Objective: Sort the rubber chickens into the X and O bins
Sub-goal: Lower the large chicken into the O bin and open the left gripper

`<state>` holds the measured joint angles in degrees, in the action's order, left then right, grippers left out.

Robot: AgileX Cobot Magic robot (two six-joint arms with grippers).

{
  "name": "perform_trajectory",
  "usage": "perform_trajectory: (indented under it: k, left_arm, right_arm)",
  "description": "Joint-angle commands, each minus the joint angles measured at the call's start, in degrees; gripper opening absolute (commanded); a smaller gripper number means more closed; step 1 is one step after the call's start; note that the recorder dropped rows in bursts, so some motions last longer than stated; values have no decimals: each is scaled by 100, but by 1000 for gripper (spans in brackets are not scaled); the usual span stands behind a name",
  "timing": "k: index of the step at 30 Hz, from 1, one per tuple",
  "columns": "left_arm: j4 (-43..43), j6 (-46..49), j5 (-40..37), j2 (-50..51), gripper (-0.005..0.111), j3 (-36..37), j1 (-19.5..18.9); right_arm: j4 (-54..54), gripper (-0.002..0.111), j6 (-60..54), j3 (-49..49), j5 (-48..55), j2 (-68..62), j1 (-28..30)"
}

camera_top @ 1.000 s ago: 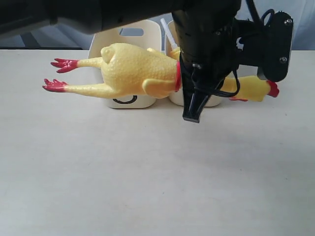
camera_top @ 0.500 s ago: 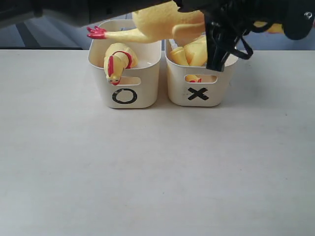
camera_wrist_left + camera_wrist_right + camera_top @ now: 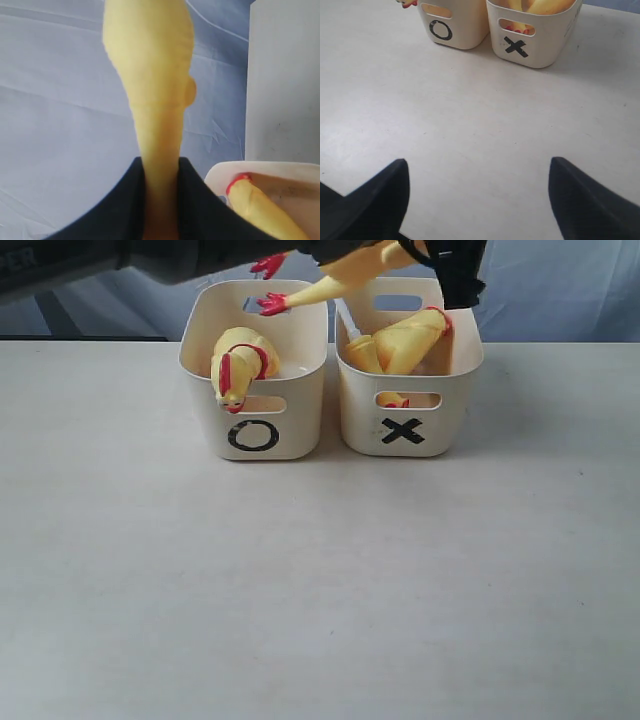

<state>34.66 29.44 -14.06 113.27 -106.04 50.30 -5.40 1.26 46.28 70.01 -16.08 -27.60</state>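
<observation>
One chicken [image 3: 147, 75], clamped in left fingers [image 3: 117, 212], hangs over X bin [image 3: 455, 410].

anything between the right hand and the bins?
Nothing. The right wrist view shows only bare table between the open right hand and the O bin and X bin.

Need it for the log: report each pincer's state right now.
Left pincer: closed on a chicken.
Right pincer: open, holding nothing.
</observation>
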Motion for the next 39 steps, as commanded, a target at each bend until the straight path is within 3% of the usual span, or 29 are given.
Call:
perform_trajectory:
  k: [1,7,12,18,22,30,39]
  left_arm:
    - [35,-113,699,243,0,7,-192]
    - [-486,-538,1528,346,0,7,-624]
    - [-850,-537,1699,346,0,7,-911]
    - [-592,-502,1804,346,0,92,-942]
    - [-866,-502,2026,346,0,244,-1096]
    - [-1294,-502,3212,346,0,631,-1319]
    - [-1240,-116,3296,346,0,995,-1322]
  right_arm:
    - [31,72,4,-30,-5,39,17]
    - [21,72,-12,-30,-5,39,17]
    - [21,72,-12,-30,-5,39,17]
    - [21,72,-12,-30,-5,39,17]
    - [21,72,-9,-30,-5,39,17]
    - [21,72,-9,-30,-5,39,17]
    - [21,72,-19,-30,-5,39,17]
